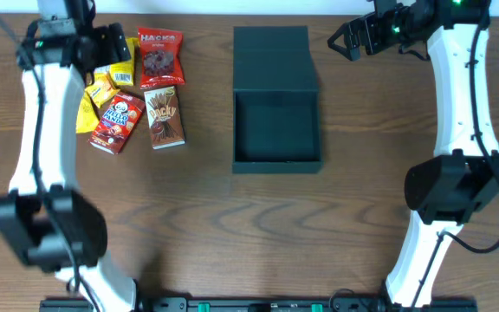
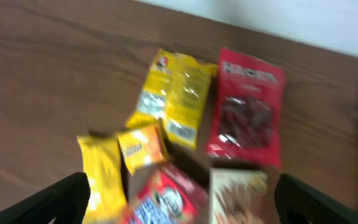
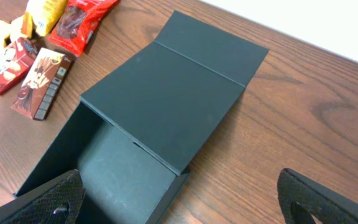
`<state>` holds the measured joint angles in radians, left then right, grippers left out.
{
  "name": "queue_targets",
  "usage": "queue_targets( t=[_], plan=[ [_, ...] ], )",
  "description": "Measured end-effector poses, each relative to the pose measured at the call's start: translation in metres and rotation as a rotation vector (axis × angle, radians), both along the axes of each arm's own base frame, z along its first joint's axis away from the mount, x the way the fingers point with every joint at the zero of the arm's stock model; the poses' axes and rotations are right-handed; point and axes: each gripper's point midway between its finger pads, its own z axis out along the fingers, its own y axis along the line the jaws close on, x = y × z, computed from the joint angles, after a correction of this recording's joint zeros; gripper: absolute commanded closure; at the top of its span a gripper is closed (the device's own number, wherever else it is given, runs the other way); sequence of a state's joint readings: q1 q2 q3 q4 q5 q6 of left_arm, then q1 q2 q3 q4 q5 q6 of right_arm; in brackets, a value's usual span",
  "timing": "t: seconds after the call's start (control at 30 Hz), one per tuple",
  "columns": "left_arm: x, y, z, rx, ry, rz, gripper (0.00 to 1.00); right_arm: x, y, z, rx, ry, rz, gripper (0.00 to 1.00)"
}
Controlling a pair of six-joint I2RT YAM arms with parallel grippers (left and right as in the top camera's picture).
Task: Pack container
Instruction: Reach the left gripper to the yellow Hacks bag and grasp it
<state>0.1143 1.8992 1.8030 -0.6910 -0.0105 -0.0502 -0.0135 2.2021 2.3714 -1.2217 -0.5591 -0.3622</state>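
1. The table fills most of the overhead view: dark brown wood grain with a dull finish, running to the left and right edges.
2. Beyond the table's far edge, both wrist views show a plain white strip of wall along the top of the frame. Nothing more of the room can be made out.
3. The container sits in the upper centre of the overhead view. It is matte black and open, and its tray floor is bare. Its lid flap lies flat on the table toward the top edge.
4. The left arm runs up the left side and the right arm up the right side. Both are white with black joints.
5. Snacks cluster at upper left, well apart from the container:
   - a red bag;
   - a brown stick-biscuit box;
   - a red packet;
   - yellow packets, some overlapping.
6. The left gripper hangs over the snacks, fingers spread wide and grasping nothing.
7. The right gripper hangs over the table at upper right, just beside the lid flap, likewise spread wide and empty.
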Motion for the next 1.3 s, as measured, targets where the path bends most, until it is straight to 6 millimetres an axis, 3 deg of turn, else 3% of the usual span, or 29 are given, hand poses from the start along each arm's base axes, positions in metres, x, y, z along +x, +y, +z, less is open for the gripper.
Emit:
queue_targets(
  t=[0.33,0.43,0.57,0.73,0.97,1.23,1.3],
  plan=[
    [0.071,0.026,-0.078,0.14,-0.036,0.003,0.04,-0.002,0.001,-0.001,0.002,0.008,0.002,0.01],
    [0.085,0.028,-0.109,0.151,-0.034,-0.004,0.02,-0.002,0.0,-0.001,0.002,0.009,0.001,0.01],
    [0.094,0.03,-0.148,0.153,-0.011,-0.006,0.0,-0.002,0.0,-0.002,-0.002,0.013,-0.002,0.01],
    [0.096,0.03,-0.179,0.151,0.017,-0.01,0.0,-0.003,-0.003,-0.004,-0.019,0.022,-0.017,0.01],
    [0.098,0.03,-0.193,0.152,0.023,-0.012,0.28,-0.003,-0.005,-0.005,-0.028,0.028,-0.026,0.01],
    [0.1,0.031,-0.19,0.162,0.014,-0.015,0.69,-0.003,-0.006,-0.005,-0.022,0.037,-0.041,0.01],
    [0.102,0.032,-0.188,0.163,0.007,-0.009,0.74,-0.003,-0.006,-0.005,-0.022,0.038,-0.042,0.01]
  ],
)
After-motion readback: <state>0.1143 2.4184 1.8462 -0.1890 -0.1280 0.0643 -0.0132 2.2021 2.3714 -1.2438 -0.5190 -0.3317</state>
